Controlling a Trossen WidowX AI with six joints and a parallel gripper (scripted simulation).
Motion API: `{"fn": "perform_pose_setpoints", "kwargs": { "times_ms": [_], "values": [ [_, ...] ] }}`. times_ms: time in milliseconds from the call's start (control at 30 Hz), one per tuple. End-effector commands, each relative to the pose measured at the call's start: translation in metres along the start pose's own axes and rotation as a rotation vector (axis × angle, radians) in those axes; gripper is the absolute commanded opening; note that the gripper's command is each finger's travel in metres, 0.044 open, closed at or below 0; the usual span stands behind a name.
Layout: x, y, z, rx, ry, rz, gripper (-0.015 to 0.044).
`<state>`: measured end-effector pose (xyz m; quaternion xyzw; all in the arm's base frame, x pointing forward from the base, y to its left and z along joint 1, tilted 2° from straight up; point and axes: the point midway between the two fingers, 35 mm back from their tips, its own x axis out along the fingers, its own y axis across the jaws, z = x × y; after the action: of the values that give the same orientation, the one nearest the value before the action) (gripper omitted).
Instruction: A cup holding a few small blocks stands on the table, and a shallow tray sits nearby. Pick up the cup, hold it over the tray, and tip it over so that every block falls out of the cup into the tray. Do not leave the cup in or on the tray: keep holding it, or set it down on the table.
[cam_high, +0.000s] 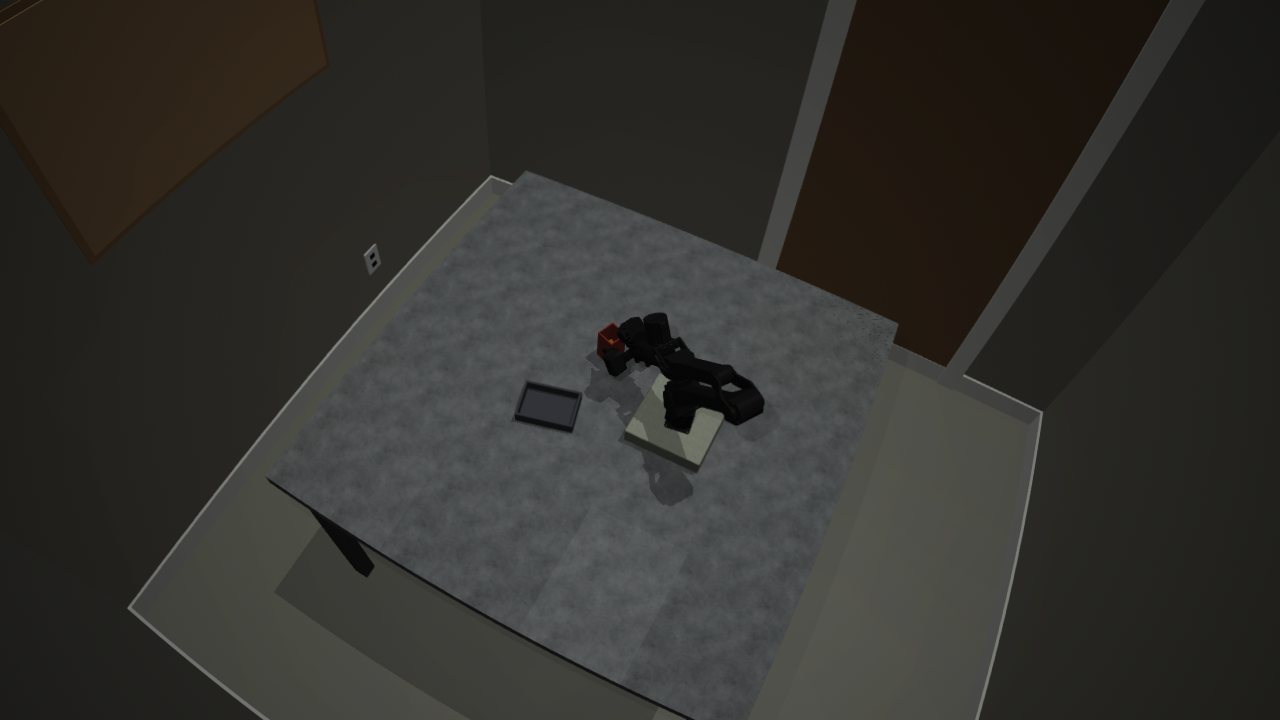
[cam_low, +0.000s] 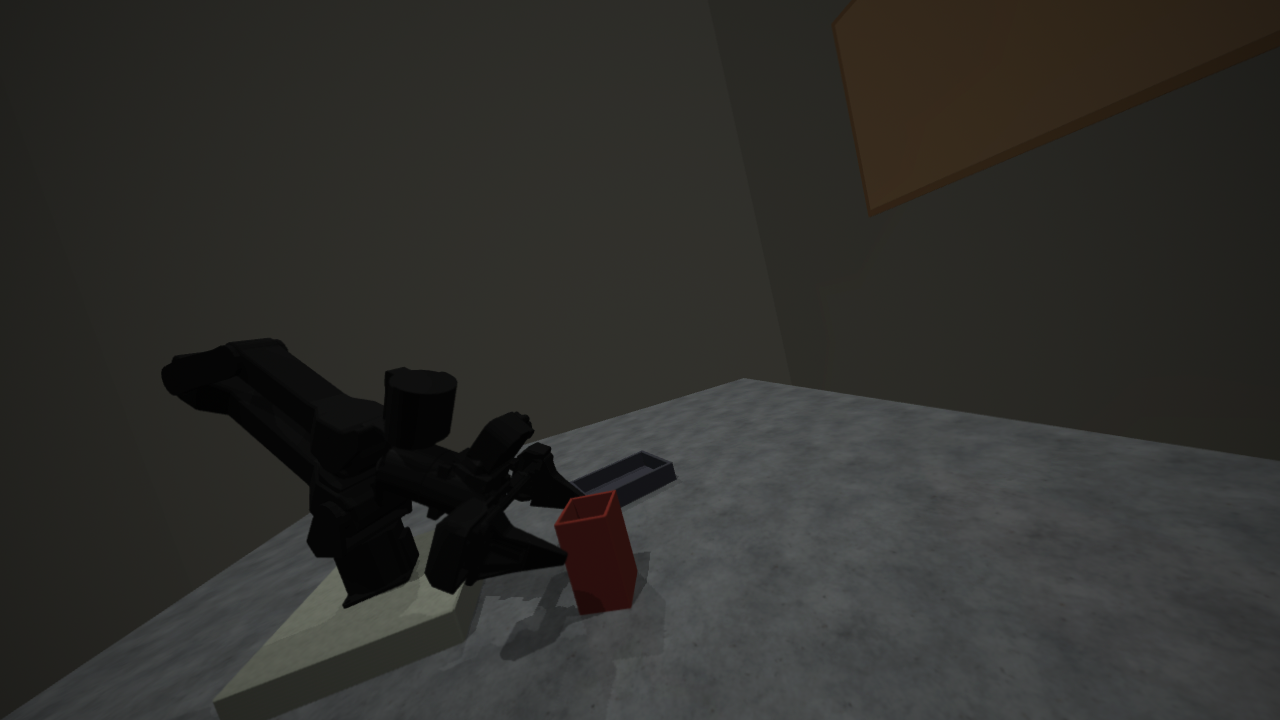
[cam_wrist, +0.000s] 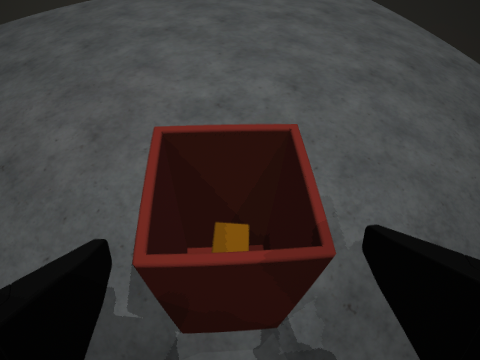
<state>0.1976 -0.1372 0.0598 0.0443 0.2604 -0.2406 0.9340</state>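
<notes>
Because the red, square, rigid-looking cup appears light, grip opposite sidewalls — gripper fingers apart, empty — below its rim.

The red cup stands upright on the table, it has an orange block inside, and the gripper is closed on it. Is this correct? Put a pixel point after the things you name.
Not quite: the gripper (cam_high: 606, 342) (cam_low: 572, 530) (cam_wrist: 240, 247) is open, its jaws apart and not gripping the red cup (cam_high: 610, 345) (cam_low: 601, 564) (cam_wrist: 232, 295), as the wrist view shows. The cup does stand upright on the table (cam_high: 465, 295) (cam_low: 895, 555) (cam_wrist: 240, 75), with an orange block (cam_wrist: 231, 237) inside.
</notes>
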Motion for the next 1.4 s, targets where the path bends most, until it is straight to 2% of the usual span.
{"fn": "perform_pose_setpoints", "kwargs": {
  "times_ms": [0,967,1100,1367],
  "values": [
    [0.005,0.000,-0.001,0.005,0.004,-0.004,0.0440],
    [0.048,0.000,-0.006,0.005,0.003,-0.004,0.0440],
    [0.049,0.000,-0.007,0.005,0.003,-0.004,0.0335],
    [0.049,0.000,-0.007,0.005,0.003,-0.004,0.0329]
  ]
}}
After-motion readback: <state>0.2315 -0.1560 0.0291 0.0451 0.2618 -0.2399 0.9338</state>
